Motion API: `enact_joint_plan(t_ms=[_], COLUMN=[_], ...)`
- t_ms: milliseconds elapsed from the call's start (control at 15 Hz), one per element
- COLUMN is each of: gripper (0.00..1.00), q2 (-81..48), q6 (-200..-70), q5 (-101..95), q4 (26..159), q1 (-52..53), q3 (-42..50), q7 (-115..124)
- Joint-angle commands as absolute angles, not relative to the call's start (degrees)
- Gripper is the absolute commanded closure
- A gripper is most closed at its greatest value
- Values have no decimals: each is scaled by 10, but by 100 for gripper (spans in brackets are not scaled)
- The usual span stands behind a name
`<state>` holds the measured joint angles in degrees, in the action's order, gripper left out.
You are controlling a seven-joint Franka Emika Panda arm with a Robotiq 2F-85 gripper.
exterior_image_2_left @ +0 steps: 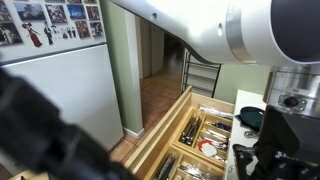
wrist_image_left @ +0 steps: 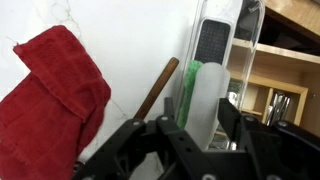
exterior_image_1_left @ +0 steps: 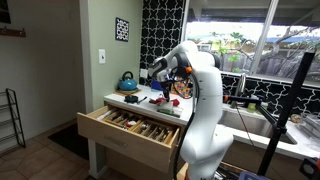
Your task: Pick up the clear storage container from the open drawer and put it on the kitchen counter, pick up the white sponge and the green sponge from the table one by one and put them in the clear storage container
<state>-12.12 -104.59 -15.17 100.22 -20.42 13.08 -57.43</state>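
Gripper (wrist_image_left: 205,125) fingers (wrist_image_left: 165,135) show as 2 dark shapes along the bottom of the wrist view, flanking the near end of the container (wrist_image_left: 222,40); whether they clamp it or only stand beside it, I cannot tell. That clear container lies just left of the drawer (wrist_image_left: 285,75) in this view, reaching away from the fingers toward the top edge. At its near end sit the green sponge (wrist_image_left: 188,95) and, touching it on the drawer side, a whitish block (wrist_image_left: 207,95) too blurred to name; a dark strip (wrist_image_left: 215,45) shows through the clear wall farther up. On the side away from the drawer a wooden stick (wrist_image_left: 155,88) leans on a slant, and beyond that a red cloth (wrist_image_left: 60,95) lies crumpled on the white counter (wrist_image_left: 130,40). In an exterior view the gripper (exterior_image_1_left: 160,72) hangs over the counter above and behind the drawer (exterior_image_1_left: 125,130), which stands pulled out with utensils (exterior_image_1_left: 140,125) in its compartments, a teal kettle (exterior_image_1_left: 127,81) behind it, and the white arm (exterior_image_1_left: 205,100) rising at its right end. In an exterior view the drawer (exterior_image_2_left: 195,125) is likewise open, with a dark pan (exterior_image_2_left: 250,118) just past its right edge.
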Motion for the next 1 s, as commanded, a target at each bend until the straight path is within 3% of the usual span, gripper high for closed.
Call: enact_joint_plan(t_ms=[0, 200, 933], gripper=[19, 0, 0], q2=[-103, -100, -71], q6=[-1057, -1052, -1024], q5=[-152, -145, -14], q4=[1027, 1026, 978], q1=[-199, -200, -200], q3=[136, 136, 137], q7=[-563, -559, -480])
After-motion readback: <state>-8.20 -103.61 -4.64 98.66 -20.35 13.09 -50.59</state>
